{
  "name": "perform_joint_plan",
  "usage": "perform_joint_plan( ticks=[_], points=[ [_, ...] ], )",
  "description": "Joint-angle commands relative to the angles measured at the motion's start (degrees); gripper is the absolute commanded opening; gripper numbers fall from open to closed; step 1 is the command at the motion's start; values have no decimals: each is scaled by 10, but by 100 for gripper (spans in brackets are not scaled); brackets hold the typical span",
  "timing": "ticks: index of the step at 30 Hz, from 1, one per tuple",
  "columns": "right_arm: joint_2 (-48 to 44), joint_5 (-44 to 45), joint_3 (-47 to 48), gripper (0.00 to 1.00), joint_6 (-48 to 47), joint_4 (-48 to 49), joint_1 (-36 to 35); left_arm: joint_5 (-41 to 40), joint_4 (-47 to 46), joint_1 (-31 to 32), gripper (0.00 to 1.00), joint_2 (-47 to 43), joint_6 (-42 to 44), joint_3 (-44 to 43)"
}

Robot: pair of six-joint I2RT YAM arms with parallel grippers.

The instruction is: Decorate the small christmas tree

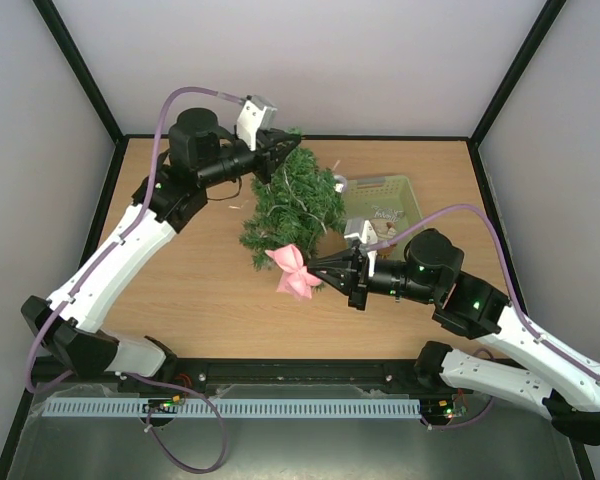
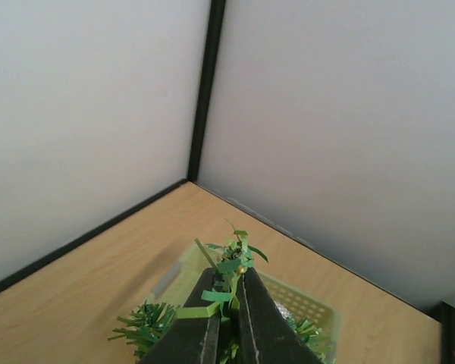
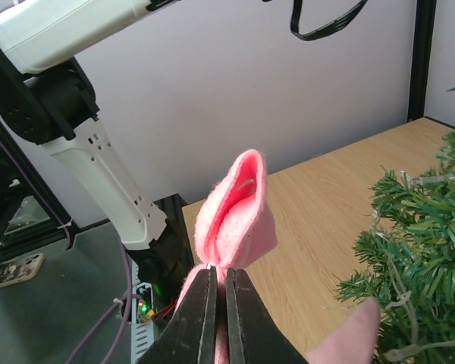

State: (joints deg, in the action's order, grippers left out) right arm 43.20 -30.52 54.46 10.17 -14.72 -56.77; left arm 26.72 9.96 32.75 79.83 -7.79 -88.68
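Observation:
The small christmas tree [image 1: 298,200] stands near the middle back of the table, dark green and bristly, with a thin pale string across its branches. My left gripper [image 1: 277,150] is shut on the tree's top; green needles [image 2: 239,254] poke out past the closed fingers [image 2: 258,318]. My right gripper [image 1: 325,271] is shut on a pink felt bow [image 1: 295,270], held at the tree's lower front edge. In the right wrist view the bow [image 3: 236,212] rises from the closed jaws, with tree branches [image 3: 421,250] to the right.
A pale green plastic basket [image 1: 408,190] sits right of the tree with small items inside; its rim [image 2: 318,307] shows behind the left fingers. Grey walls and black frame posts [image 2: 205,91] close in the back and sides.

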Motion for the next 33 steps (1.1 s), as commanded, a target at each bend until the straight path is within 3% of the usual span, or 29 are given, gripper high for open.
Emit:
perform_joint_plan(
  ticks=[1,33],
  points=[
    [-3,21,6,2,-12,2,-3,-86,-54,-11,2,-40,18,-23],
    [14,98,15,2,-32,-26,-3,-180,-51,-25,2,-73,17,33]
  ],
)
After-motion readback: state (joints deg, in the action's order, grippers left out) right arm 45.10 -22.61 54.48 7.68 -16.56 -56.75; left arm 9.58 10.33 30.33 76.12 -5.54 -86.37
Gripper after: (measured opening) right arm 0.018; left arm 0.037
